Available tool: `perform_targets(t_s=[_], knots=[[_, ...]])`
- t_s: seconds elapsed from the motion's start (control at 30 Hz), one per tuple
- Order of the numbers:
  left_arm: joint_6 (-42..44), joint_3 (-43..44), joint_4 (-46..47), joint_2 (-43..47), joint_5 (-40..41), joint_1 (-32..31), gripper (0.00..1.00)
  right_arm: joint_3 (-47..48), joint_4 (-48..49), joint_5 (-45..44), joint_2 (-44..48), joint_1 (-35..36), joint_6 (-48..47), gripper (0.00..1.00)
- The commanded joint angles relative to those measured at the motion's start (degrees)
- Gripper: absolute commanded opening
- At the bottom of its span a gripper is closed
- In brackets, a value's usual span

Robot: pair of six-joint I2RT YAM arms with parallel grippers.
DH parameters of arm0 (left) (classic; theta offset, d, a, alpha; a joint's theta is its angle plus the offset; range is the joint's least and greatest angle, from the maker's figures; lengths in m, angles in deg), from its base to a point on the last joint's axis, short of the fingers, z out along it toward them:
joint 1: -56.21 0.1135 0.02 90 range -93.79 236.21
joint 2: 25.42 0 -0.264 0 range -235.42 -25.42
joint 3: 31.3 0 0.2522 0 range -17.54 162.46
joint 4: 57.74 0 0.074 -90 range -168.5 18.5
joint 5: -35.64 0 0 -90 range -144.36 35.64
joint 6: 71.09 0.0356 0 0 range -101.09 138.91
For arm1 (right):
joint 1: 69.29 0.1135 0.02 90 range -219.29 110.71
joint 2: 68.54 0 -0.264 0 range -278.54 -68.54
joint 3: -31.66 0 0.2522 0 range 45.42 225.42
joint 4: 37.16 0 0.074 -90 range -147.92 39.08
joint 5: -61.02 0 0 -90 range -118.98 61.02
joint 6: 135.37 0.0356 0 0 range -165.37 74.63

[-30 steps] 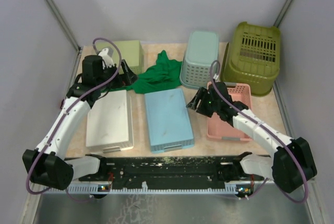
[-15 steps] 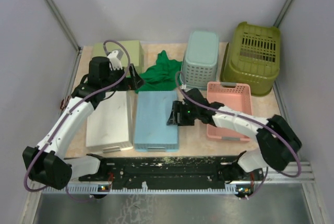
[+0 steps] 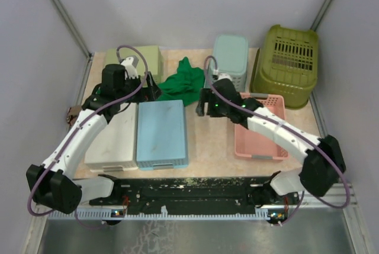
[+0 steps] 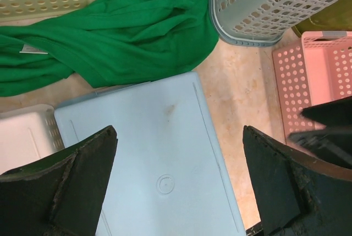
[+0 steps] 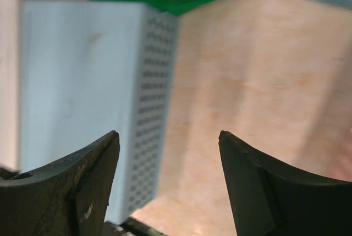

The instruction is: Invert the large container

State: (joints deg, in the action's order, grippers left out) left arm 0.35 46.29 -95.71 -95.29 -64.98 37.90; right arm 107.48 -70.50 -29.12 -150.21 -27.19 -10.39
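The large container [image 3: 287, 64], a deep olive-green tub, stands at the back right corner with its slotted bottom facing up. Neither gripper touches it. A sliver of it shows in the left wrist view [image 4: 333, 22]. My left gripper [image 3: 151, 89] is open and empty, hovering over the far end of a light blue box [image 4: 159, 153], as the left wrist view [image 4: 179, 184] shows. My right gripper [image 3: 204, 106] is open and empty above bare table between the blue box and the pink basket, also seen in the right wrist view [image 5: 168, 140].
A pale teal mesh basket [image 3: 228, 58] stands left of the tub. A pink basket [image 3: 260, 132] lies in front of it. A green cloth [image 3: 180, 82], a light-green tray [image 3: 145, 58] and a white box [image 3: 112, 138] sit to the left.
The light blue box has slid left against the white box. My right gripper swung left from the pink basket, then back toward the teal basket. My left gripper shifted slightly right.
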Motion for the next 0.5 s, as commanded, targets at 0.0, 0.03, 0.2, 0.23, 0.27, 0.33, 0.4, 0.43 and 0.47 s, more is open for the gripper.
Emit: perform_targets(t_s=[0.0,0.03,0.2,0.23,0.27,0.33,0.4,0.43,0.47], knots=[[1.57,0.98,0.83,-0.70,2.83,-2.15,1.00,-0.03,-17.19,-24.04,11.31,-6.00,-6.07,0.74],[2.06,1.02,0.89,-0.83,4.88,-3.73,1.00,-1.20,-19.33,-25.99,13.18,-7.19,-6.12,0.75],[2.02,0.78,1.75,-2.65,7.61,-8.72,1.00,-6.10,-22.14,-26.77,18.49,-10.44,-5.47,0.76],[1.70,0.64,2.17,-2.84,7.09,-8.76,1.00,-7.09,-21.92,-25.44,18.70,-10.46,-4.96,0.76],[1.27,0.40,2.63,-3.03,6.68,-8.81,1.00,-8.02,-21.33,-24.04,18.62,-10.47,-4.48,0.76],[0.97,0.25,3.16,-3.23,5.92,-8.82,1.00,-9.53,-19.84,-21.40,17.88,-10.42,-3.50,0.76],[0.89,0.18,3.20,-3.40,5.55,-8.79,1.00,-10.50,-18.13,-19.10,16.48,-10.42,-2.78,0.75],[0.78,0.11,3.12,-3.35,5.48,-8.79,1.00,-10.99,-17.19,-18.17,15.67,-10.46,-2.70,0.74],[0.69,-0.12,3.16,-3.23,5.50,-8.82,1.00,-11.45,-16.15,-17.36,14.83,-10.47,-2.65,0.72]])
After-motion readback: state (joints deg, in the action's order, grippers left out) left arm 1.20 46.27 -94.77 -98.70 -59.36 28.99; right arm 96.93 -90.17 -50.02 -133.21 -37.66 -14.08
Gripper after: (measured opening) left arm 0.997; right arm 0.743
